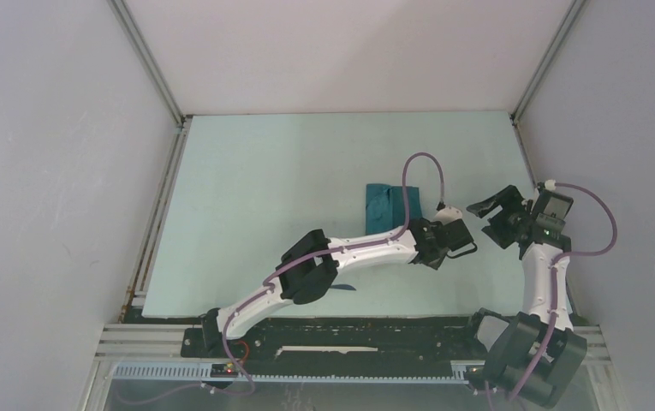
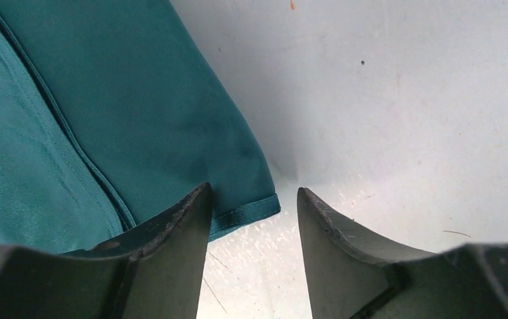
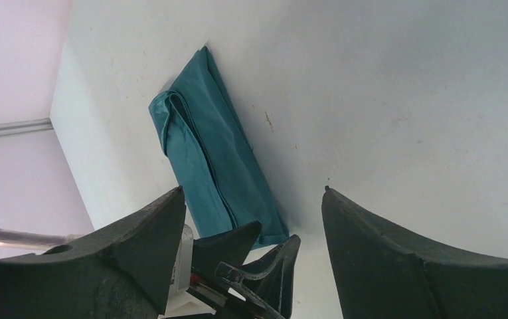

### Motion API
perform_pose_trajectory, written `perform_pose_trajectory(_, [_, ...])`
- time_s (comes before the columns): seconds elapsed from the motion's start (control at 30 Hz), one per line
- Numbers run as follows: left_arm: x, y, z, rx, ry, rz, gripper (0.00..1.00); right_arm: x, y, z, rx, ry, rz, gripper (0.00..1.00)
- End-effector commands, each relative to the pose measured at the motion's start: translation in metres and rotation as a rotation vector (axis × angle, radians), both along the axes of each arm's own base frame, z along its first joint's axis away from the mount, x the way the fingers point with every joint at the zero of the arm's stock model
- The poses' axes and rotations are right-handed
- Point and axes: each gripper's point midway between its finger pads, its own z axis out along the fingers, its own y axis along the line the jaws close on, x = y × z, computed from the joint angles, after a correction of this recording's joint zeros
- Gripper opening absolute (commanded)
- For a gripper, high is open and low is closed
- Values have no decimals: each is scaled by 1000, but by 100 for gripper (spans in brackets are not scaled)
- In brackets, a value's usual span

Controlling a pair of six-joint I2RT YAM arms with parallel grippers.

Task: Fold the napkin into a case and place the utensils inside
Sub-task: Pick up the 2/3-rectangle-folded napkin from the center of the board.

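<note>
One of the slim dark plastic utensils (image 1: pixel 347 288), I think, pokes out from under the left arm near the front of the pale table (image 1: pixel 247 188). Further right, the dark teal-green cloth napkin (image 1: pixel 386 205) lies flat, folded into a narrow layered strip. The left gripper (image 2: pixel 254 194) hovers low at its near corner, fingers apart with the hem between them, probably to pinch it. The right gripper (image 3: pixel 251 191) hangs just beside, jaws wide and empty, seemingly waiting.
</note>
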Motion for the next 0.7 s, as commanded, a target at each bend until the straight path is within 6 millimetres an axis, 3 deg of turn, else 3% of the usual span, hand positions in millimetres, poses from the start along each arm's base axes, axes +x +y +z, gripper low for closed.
perform_pose_trajectory(0.0, [-2, -12, 20, -71, -5, -1, 56, 5, -7, 1, -29, -23, 0, 83])
perform_pose_trajectory(0.4, [1, 5, 0, -50, 25, 25, 40, 9, -9, -8, 52, -3, 7, 83])
perform_pose_trajectory(0.67, [4, 5, 9, -83, 51, 6, 13, 11, -5, -11, 57, 6, 27, 84])
